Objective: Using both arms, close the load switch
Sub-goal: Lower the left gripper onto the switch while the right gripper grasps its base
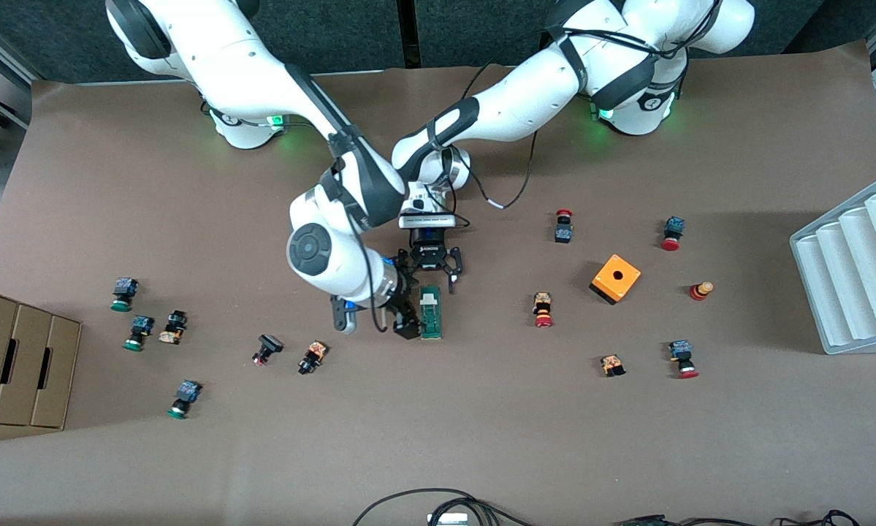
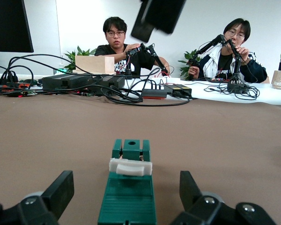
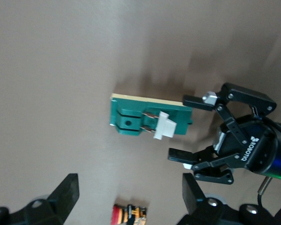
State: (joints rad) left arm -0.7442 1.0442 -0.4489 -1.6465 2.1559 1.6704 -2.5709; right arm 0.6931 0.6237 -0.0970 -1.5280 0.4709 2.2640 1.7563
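Observation:
The load switch is a narrow dark-green block lying flat mid-table, its white sliding piece across it. My left gripper is low at the switch's end farther from the front camera. It is open, and its fingers stand on either side of the switch with gaps. My right gripper hangs open just beside the switch, toward the right arm's end of the table, nothing in it. Its wrist view shows the switch and the left gripper past its own fingertips.
Small push-buttons lie scattered on both sides, one toward the left arm's end, another toward the right arm's. An orange cube, a white ribbed rack, a cardboard box and cables sit farther out.

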